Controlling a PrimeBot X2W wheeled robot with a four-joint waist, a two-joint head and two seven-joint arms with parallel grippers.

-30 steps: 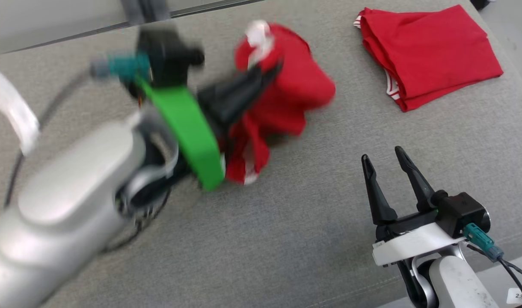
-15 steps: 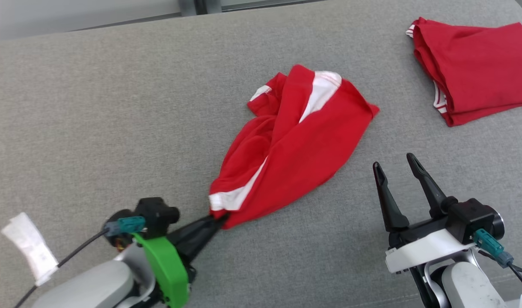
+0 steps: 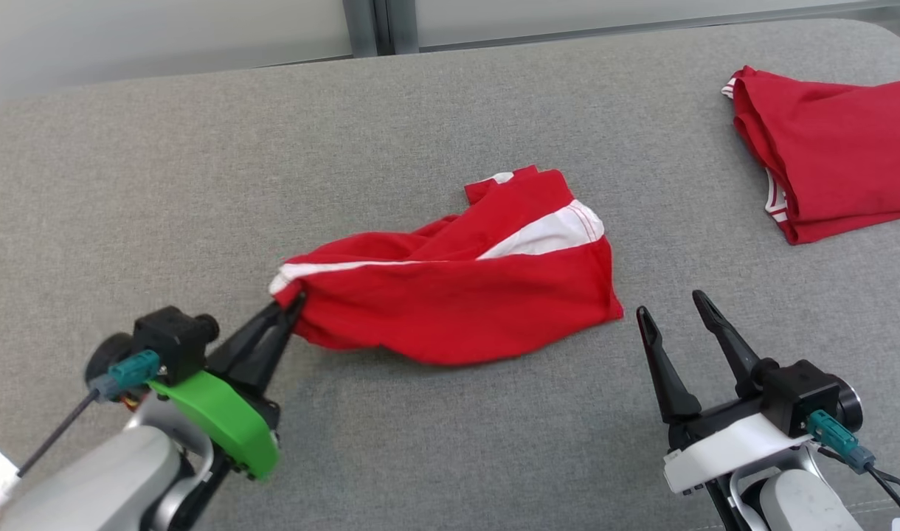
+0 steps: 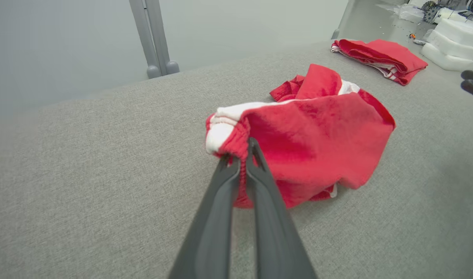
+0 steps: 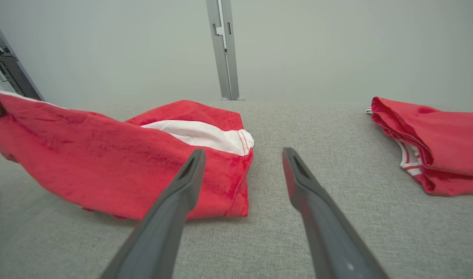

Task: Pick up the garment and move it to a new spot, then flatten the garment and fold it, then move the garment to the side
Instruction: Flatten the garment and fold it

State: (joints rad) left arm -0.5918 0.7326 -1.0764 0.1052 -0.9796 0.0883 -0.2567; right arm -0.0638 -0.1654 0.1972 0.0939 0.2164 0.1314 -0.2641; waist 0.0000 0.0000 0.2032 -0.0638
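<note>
Tabletop (image 3: pixel 162 184): covered in gray woven fabric, with a rounded far right corner; a gray post (image 3: pixel 380 26) stands behind its far edge.
Garment (image 3: pixel 457 295): red shorts with a white side stripe (image 3: pixel 549 234), lying crumpled and roughly stretched left to right around the middle of the tabletop. Most of the cloth rests on the surface. The left end is raised a little, where it is gripped.
Gripped part: the gathered elastic waistband (image 4: pixel 221 128), red with a white patch, bunched up between the fingers in the left wrist view.
Left gripper (image 3: pixel 296 301): closed tight on the waistband at the garment's left end, fingers nearly together with the cloth pinched between the tips. It comes in from the near left corner of the tabletop, pointing toward the middle.
Right gripper (image 3: pixel 671 306): spread wide and holding nothing. It hangs over the near right part of the tabletop, fingers pointing toward the far edge, just beside the garment's right hem and apart from it.
Right hem: lies flat on the surface, the white stripe ending at its far corner.
Folded red garment (image 3: pixel 841 162): a second red piece with white trim, folded, lying at the far right corner, well apart from the shorts.
</note>
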